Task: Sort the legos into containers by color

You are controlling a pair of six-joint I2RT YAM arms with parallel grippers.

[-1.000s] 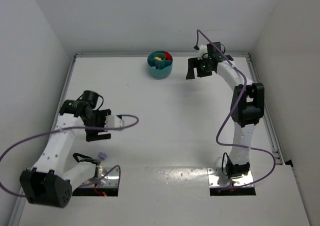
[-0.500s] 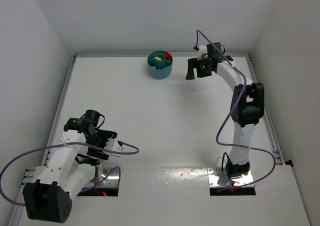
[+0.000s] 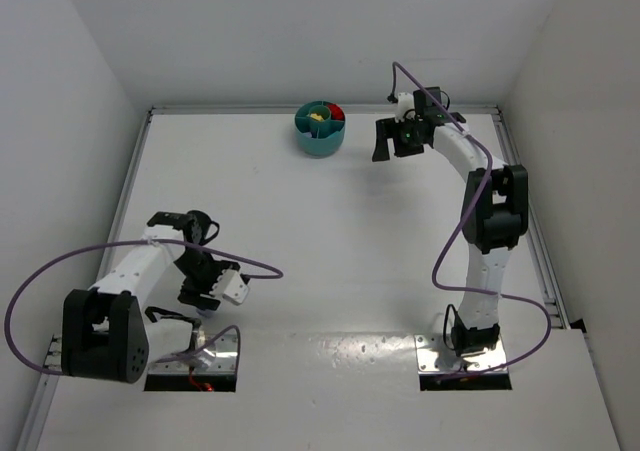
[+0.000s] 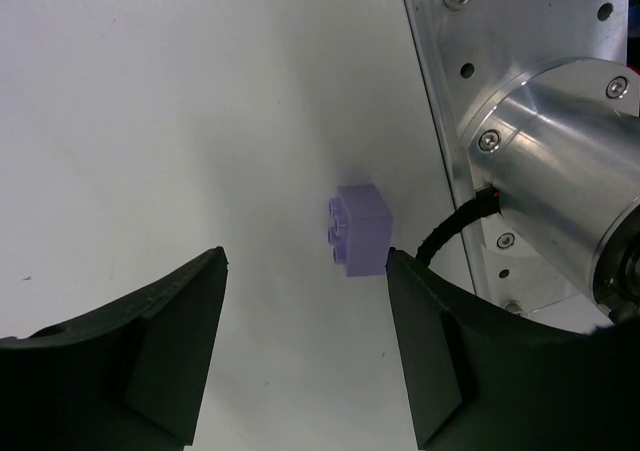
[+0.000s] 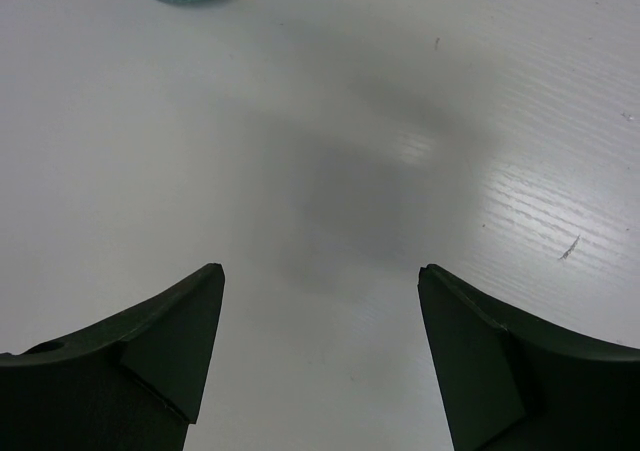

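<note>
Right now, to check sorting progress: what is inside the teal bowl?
The bowl shows yellow legos in one compartment and red legos in another; a purple lego shows in the left compartment.

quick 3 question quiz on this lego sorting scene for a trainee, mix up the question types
1. What colour is the brick lying just ahead of the left gripper: A red, B purple, C yellow?
2. True or false: the right gripper is holding a brick.
3. Which gripper is nearer the teal bowl?

Key: 1 B. 2 false, its jaws are open and empty. 3 the right gripper.
</note>
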